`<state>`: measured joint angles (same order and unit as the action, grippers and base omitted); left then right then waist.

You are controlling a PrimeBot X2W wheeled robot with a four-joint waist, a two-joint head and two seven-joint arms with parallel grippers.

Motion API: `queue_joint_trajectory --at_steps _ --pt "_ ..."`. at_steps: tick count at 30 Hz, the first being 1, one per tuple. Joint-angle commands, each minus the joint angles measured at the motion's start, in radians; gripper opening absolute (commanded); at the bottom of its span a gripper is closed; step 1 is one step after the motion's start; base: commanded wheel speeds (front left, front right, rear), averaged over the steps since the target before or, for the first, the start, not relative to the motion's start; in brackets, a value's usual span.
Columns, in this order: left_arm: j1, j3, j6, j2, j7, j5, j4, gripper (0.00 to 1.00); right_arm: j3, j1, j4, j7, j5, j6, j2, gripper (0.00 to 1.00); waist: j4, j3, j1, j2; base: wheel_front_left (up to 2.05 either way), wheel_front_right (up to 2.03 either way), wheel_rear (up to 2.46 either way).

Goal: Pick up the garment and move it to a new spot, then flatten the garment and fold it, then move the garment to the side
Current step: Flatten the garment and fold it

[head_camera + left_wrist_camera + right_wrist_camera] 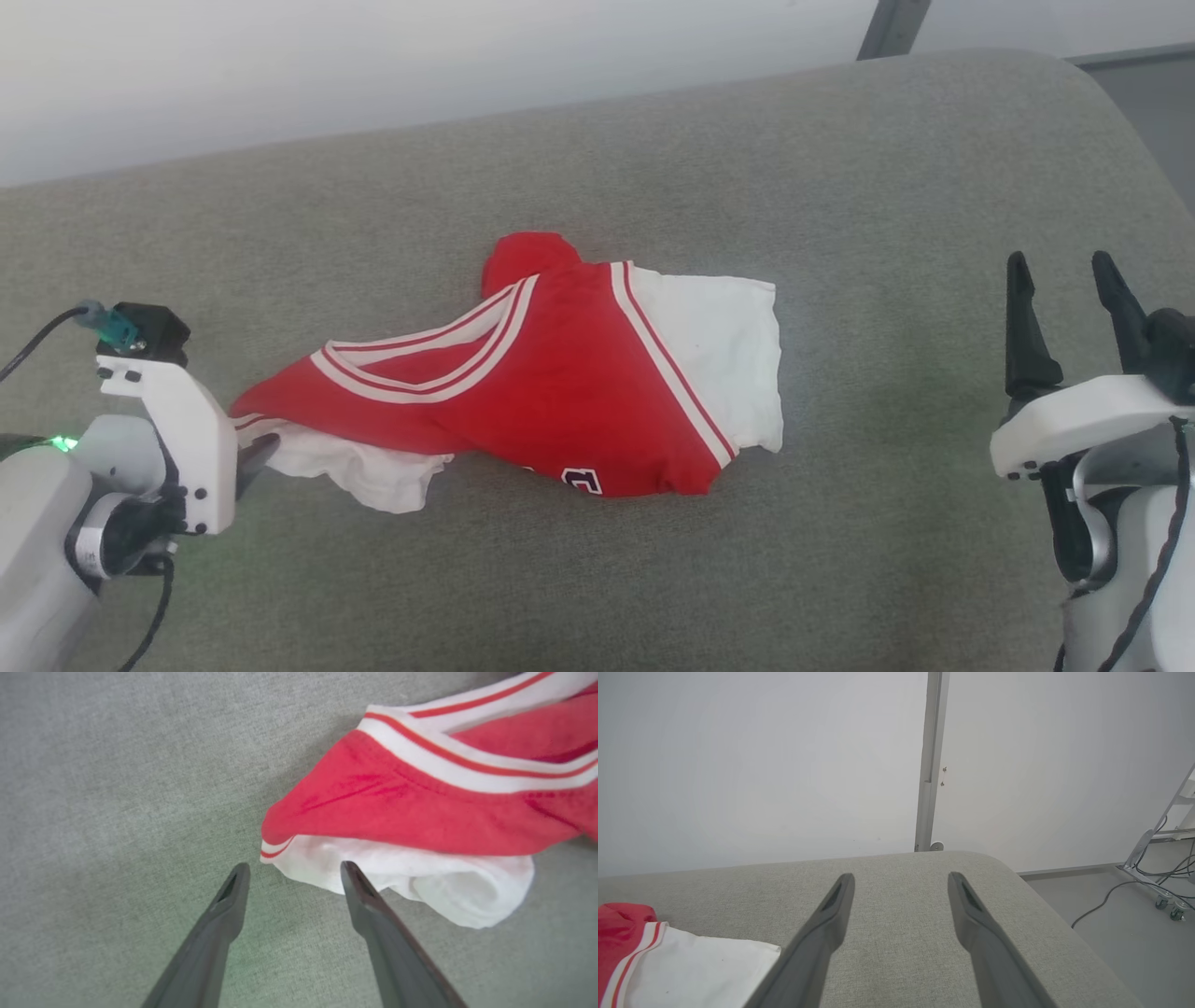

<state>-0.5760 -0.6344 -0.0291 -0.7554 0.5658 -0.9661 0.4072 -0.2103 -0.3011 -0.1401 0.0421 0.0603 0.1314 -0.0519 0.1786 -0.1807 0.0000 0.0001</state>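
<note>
Your left gripper (293,865) holds its fingers spread at the near edge of the crumpled garment (560,392), mid-table (840,560); the right gripper (1061,266), fingers spread too, hangs well apart; a shallow pinch may catch one layer and drag the bunch instead of flattening it.

Crumpled red-and-white garment (560,392)
It lies bunched on the grey cushion (887,168), striped trim facing up, one white sleeve spread flat.

1 garment (560,392), 2 grippers (294,868) (1060,266), 1 gry cushion (840,168).
</note>
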Motion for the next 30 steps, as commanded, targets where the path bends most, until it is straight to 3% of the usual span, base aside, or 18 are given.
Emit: queue_joint_trajectory --at_steps 1,9,18,20,25,30 --pt "0.007 0.004 -0.015 -0.002 0.017 -0.011 -0.025 1.00 -0.004 0.005 0.005 -0.004 -0.003 -0.001 0.002 1.00 -0.008 0.000 0.0000 -0.0001 0.00 0.00 0.00" --pt "0.024 -0.006 -0.078 0.022 0.064 -0.029 -0.061 1.00 0.001 -0.014 0.018 -0.006 0.008 -0.001 0.002 1.00 -0.016 -0.027 0.0000 -0.0001 0.00 0.00 0.00" --pt "0.019 0.005 -0.088 0.092 0.040 -0.068 0.048 0.97 0.003 -0.028 0.022 0.000 0.007 -0.001 0.002 1.00 0.006 -0.063 0.0000 -0.0001 0.00 0.00 0.00" --pt "0.017 0.013 -0.073 0.113 0.031 -0.082 0.081 0.00 0.001 -0.027 0.022 0.002 0.004 -0.001 0.002 1.00 0.009 -0.065 0.0000 -0.0001 0.00 0.00 0.00" --pt "0.007 0.025 -0.042 0.128 0.024 -0.108 0.139 0.00 -0.004 -0.018 0.024 -0.001 -0.002 -0.001 0.002 1.00 0.009 -0.061 0.0000 -0.0001 0.00 0.00 0.00" --pt "0.001 0.032 -0.018 0.065 0.031 -0.097 0.137 0.00 -0.011 -0.005 0.028 -0.008 -0.009 -0.001 0.002 1.00 -0.001 -0.050 0.0000 -0.0001 0.00 0.00 0.00"
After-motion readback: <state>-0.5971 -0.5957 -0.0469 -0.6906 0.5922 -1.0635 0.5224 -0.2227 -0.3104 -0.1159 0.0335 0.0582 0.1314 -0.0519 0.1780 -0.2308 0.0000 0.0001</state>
